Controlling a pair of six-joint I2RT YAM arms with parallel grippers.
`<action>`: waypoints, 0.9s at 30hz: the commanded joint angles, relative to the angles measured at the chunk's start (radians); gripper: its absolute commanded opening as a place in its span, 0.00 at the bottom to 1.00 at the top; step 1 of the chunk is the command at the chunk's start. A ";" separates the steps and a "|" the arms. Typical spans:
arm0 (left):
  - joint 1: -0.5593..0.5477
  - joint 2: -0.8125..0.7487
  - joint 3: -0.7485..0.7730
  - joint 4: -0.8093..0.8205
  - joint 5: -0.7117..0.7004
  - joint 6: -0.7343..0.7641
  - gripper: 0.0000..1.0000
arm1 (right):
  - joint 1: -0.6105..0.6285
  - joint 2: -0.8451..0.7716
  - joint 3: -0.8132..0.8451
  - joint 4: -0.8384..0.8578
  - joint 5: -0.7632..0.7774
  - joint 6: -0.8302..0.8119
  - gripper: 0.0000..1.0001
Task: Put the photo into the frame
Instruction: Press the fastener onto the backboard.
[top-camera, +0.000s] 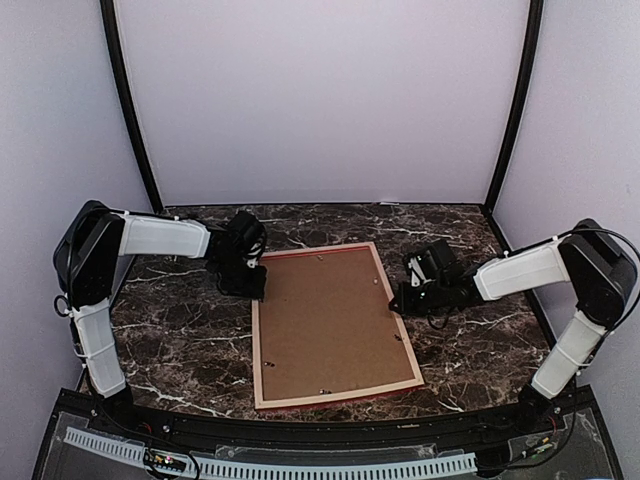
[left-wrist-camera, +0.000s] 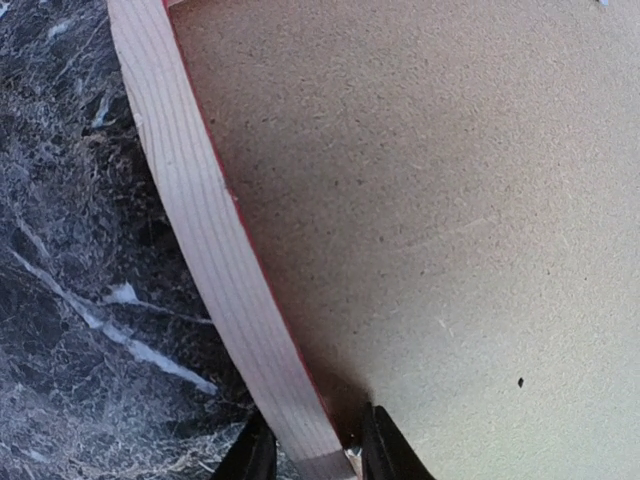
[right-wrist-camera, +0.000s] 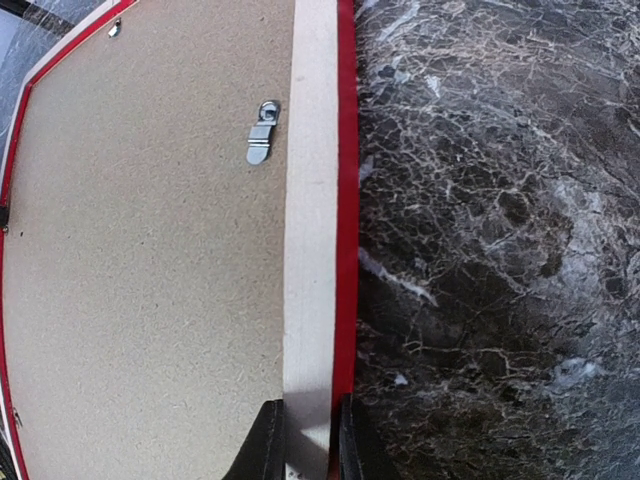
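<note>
The frame lies back-up in the middle of the table, pale wood border with a red edge. The brown backing board sits inside it. My left gripper is part open around the frame's left rail near the far corner. My right gripper is shut on the frame's right rail. A metal turn clip rests on the board by the right rail. The photo is out of view.
The dark marble table runs to white walls at the back and sides. A black ledge lines the near edge, behind my arm bases.
</note>
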 joint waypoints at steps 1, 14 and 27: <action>-0.011 0.008 -0.039 0.100 0.095 -0.014 0.27 | 0.017 0.019 -0.047 -0.041 -0.041 0.036 0.03; 0.011 -0.040 -0.076 0.177 0.226 -0.080 0.34 | 0.028 0.008 -0.063 -0.030 -0.031 0.057 0.02; 0.014 -0.170 -0.157 0.188 0.283 -0.075 0.67 | 0.025 0.023 -0.032 -0.040 0.004 0.067 0.02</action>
